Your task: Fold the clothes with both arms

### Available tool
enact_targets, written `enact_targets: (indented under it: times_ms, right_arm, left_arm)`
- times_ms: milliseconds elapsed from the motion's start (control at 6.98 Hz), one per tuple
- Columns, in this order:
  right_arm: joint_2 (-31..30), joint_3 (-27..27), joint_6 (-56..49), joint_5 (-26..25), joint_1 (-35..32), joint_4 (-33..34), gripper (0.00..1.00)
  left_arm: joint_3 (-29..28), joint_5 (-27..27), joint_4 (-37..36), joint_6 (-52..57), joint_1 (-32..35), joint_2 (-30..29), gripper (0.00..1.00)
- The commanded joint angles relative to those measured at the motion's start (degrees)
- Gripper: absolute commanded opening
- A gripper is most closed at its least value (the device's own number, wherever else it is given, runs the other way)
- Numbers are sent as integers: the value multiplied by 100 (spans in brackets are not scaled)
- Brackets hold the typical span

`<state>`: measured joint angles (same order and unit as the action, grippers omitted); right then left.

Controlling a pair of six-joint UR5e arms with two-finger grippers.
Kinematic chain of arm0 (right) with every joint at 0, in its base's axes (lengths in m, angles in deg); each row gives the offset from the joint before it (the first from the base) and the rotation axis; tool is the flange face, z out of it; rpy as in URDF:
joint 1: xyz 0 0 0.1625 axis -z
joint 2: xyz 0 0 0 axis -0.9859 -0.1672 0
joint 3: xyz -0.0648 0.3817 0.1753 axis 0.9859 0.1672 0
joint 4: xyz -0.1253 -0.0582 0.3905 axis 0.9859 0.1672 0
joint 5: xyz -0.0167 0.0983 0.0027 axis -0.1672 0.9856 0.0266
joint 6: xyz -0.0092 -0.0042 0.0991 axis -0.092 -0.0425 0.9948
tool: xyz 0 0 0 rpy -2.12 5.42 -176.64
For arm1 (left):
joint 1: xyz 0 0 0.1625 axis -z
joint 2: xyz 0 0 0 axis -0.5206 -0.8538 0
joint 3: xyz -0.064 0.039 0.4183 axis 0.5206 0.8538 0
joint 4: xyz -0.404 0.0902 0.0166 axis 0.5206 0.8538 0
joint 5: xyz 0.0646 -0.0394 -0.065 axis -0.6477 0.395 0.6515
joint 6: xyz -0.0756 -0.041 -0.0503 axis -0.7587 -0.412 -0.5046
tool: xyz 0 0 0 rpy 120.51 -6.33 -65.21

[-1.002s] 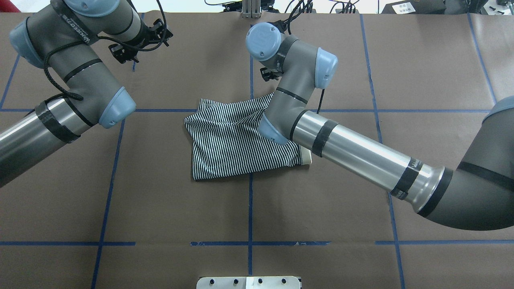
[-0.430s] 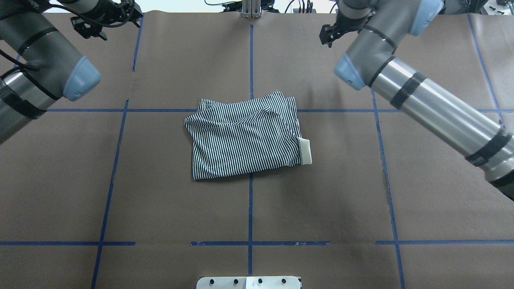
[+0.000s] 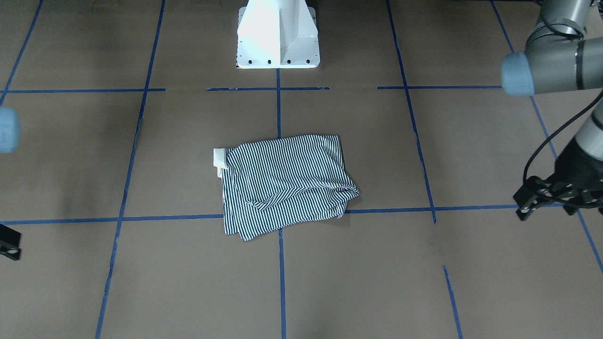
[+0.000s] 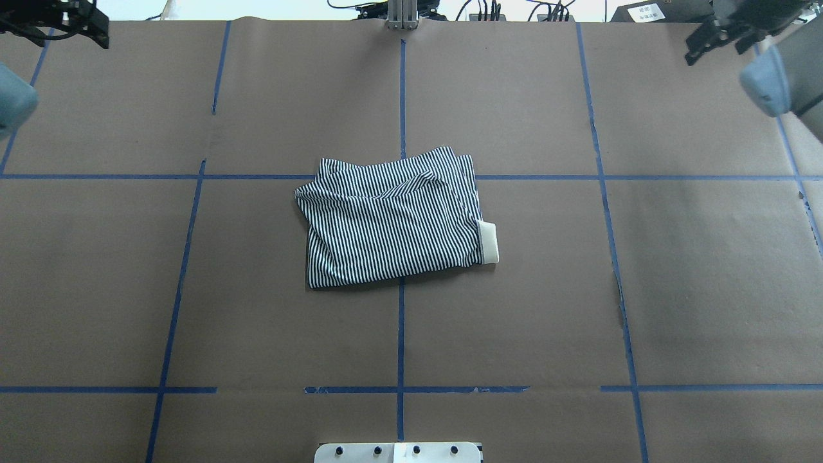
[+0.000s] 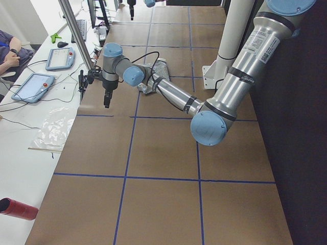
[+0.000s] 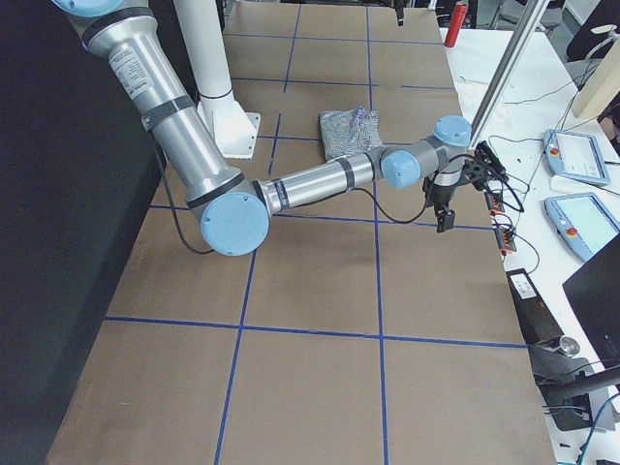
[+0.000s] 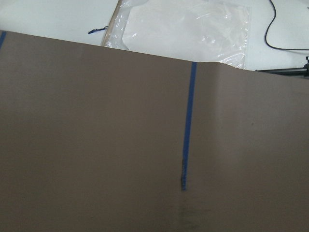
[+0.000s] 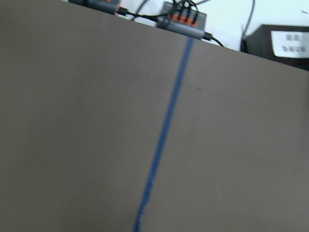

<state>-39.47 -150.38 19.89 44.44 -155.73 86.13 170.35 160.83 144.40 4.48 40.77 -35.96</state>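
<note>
The striped polo shirt (image 4: 392, 218) lies folded into a rough rectangle at the middle of the brown table. A cream band (image 4: 488, 241) sticks out at its right edge. From the front the shirt (image 3: 285, 186) is somewhat rumpled along its near side. Neither arm touches it. My left gripper (image 4: 71, 35) hangs over the far left corner, and in the front view that left gripper (image 3: 546, 212) has its fingers spread and empty. Over the far right corner my right gripper (image 4: 715, 51) also looks open and empty. Both wrist views show bare table paper, blue tape and some clutter beyond the table's edge.
Blue tape lines (image 4: 401, 321) divide the table into squares. The white pedestal base (image 3: 278, 37) stands at the robot's edge. Beyond the far edge lie cables, tablets (image 5: 61, 57) and a plastic sheet (image 7: 183, 24). A person's arm (image 5: 10, 51) and a red cylinder (image 5: 18, 208) are to the side.
The right arm, which was down over the shirt's right side, has lifted and swung away to the far right corner. The left arm pulled back to the far left. The shirt stays put.
</note>
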Motion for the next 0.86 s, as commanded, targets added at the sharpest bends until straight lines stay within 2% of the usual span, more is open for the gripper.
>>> enact_targets:
  times_ms: [0, 143, 286, 573, 716]
  right_arm:
    - [-1075, -599, -1285, 546, -819, 735, 100]
    - [-1558, -1011, -1770, 547, -1075, 1298, 100]
    - [-1997, -1381, -1819, 556, -1173, 1442, 100]
    - [-2098, -1359, -1766, 512, -1174, 1418, 100]
    - [-2281, -1332, -1714, 451, -1087, 1391, 100]
  left_arm:
    - [128, 413, -526, 3019, 998, 643, 100]
    - [155, 1147, -449, 3573, 1351, 1099, 100]
    - [416, 1242, -91, 3474, 1451, 1661, 100]
    - [383, 1181, 455, 3183, 1443, 1945, 100]
    - [383, 1172, 475, 3244, 1434, 2226, 100]
